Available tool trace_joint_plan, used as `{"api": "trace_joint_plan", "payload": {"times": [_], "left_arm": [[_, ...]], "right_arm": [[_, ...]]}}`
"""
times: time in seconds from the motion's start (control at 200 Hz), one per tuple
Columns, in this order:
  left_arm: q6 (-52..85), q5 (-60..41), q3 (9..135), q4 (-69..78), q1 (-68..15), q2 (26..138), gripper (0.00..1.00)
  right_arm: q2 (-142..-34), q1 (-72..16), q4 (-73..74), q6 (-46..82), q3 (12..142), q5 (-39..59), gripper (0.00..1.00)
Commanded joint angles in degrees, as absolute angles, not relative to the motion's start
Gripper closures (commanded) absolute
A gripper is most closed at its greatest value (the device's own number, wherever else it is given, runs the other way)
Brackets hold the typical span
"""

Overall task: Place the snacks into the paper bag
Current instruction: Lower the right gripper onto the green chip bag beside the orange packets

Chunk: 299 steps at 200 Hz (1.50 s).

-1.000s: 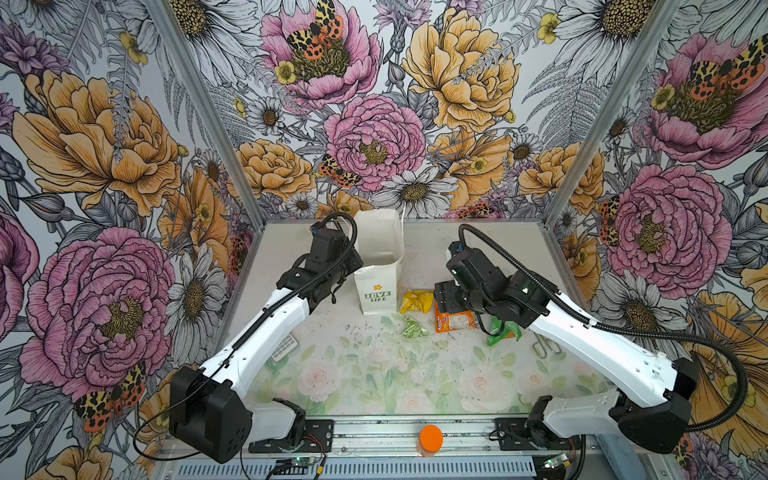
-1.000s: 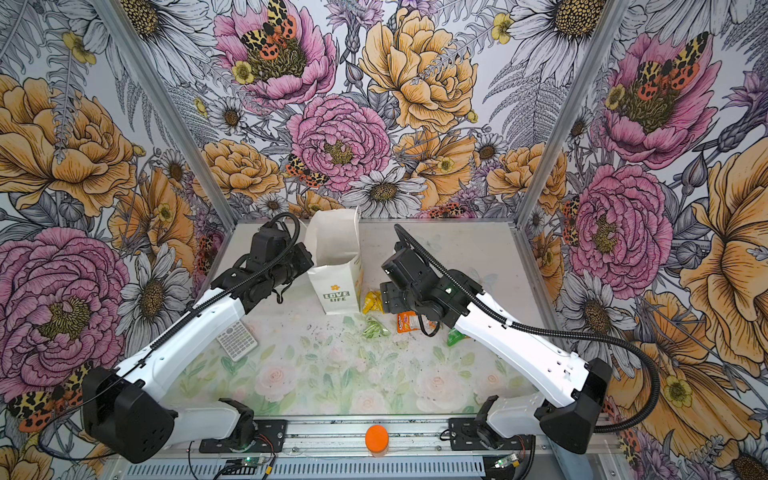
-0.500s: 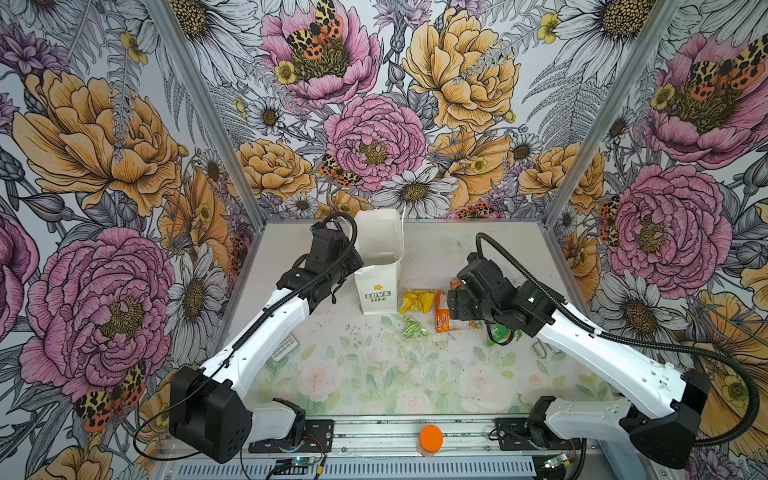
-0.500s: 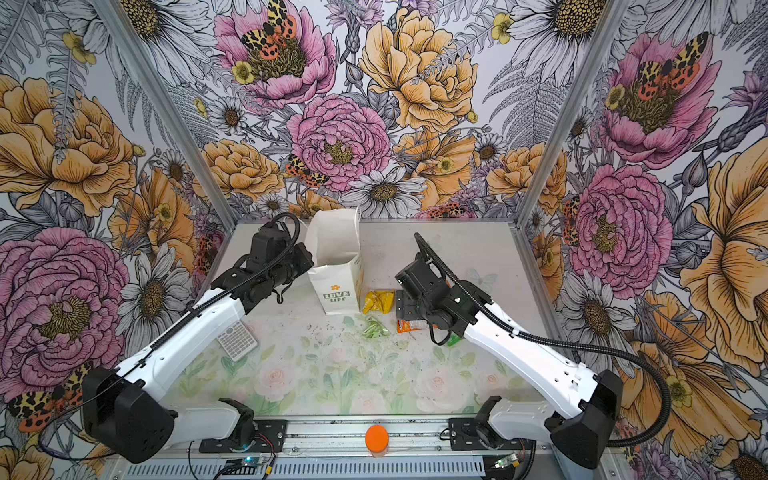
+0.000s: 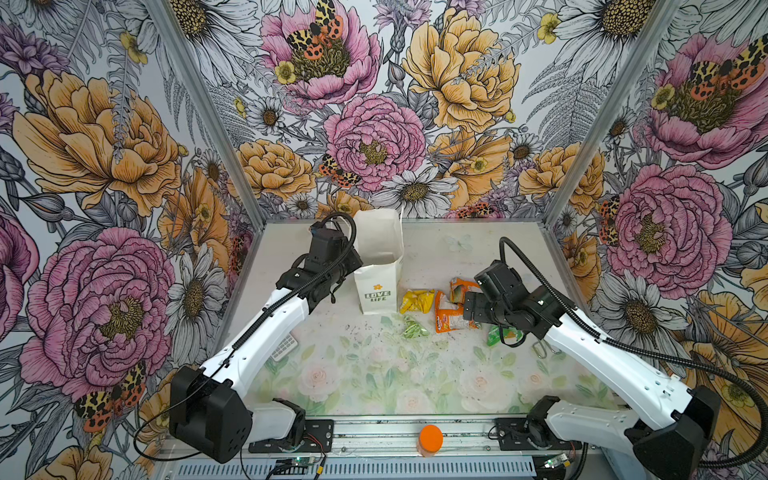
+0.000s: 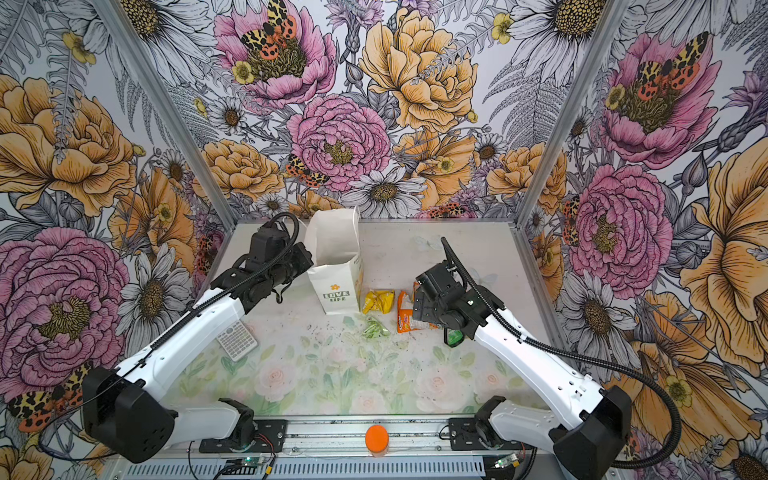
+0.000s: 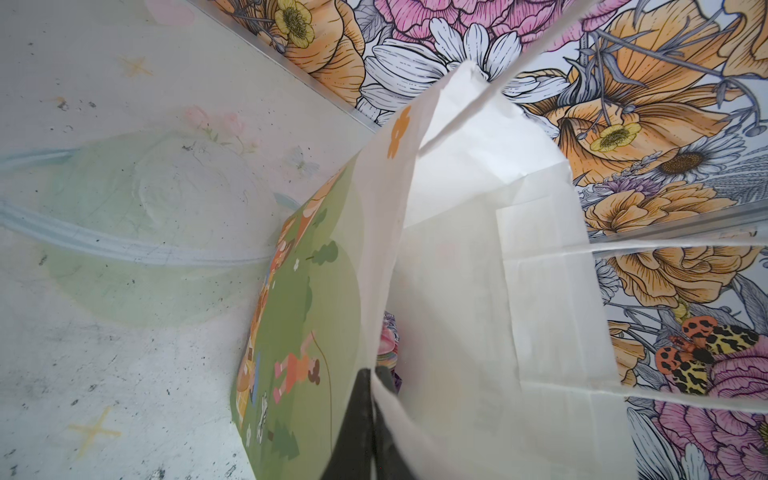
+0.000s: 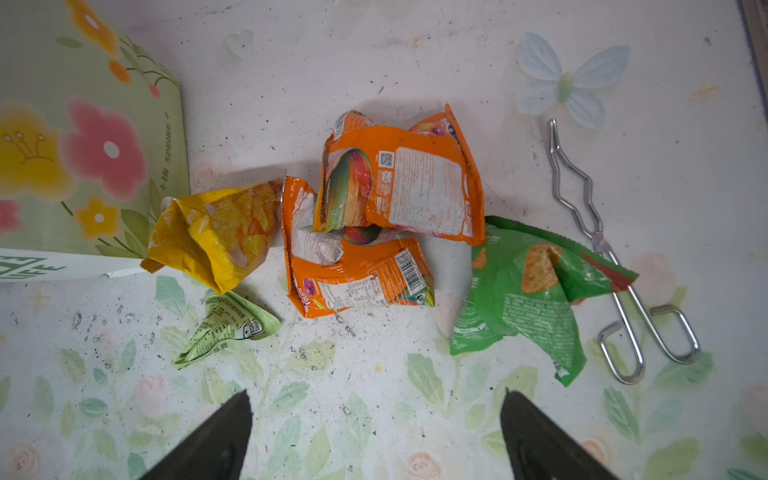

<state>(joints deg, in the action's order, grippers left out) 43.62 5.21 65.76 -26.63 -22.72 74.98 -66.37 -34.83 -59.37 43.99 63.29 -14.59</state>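
Left gripper [image 7: 371, 388] pinches the rim of the upright white paper bag [image 5: 377, 286], while the right gripper [image 8: 374, 419], spread wide and empty, hovers over the snacks [image 8: 395, 187] scattered just beside the bag on the table [image 5: 374, 374].

The bag [image 5: 378, 266] gapes upward. The left arm [image 5: 291, 316] crowds its left side, with the left claw [image 7: 372, 376] pinched on the rim, so the mouth is reachable from above and from the right. At its foot lies a yellow packet [image 8: 216, 237], a pale one [image 8: 226, 328] in front, then two stacked orange packets [image 8: 399, 183]. A green packet [image 8: 528, 286] lies against the tongs [image 8: 582, 216]. The right claw [image 8: 374, 401] hangs spread wide over bare tabletop [image 5: 374, 382] in front of the pile.
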Motion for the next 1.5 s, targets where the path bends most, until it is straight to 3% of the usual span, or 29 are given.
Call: {"api": "trace_joint_plan", "payload": {"times": [0.0, 0.54, 1.491], "left_arm": [[44.03, 3.96, 64.08, -26.72, -21.88, 74.18, 1.00], [43.95, 3.63, 63.71, -26.79, -21.36, 74.09, 1.00], [43.96, 3.51, 63.64, -26.63, -20.56, 74.79, 1.00]], "right_arm": [[-64.67, -33.21, -59.33, 44.85, 61.54, -13.98, 0.02], [-66.50, -26.70, -60.45, 41.17, 56.16, -15.80, 0.00], [-81.56, -17.97, -56.43, 33.01, 56.09, -18.28, 0.00]]}}
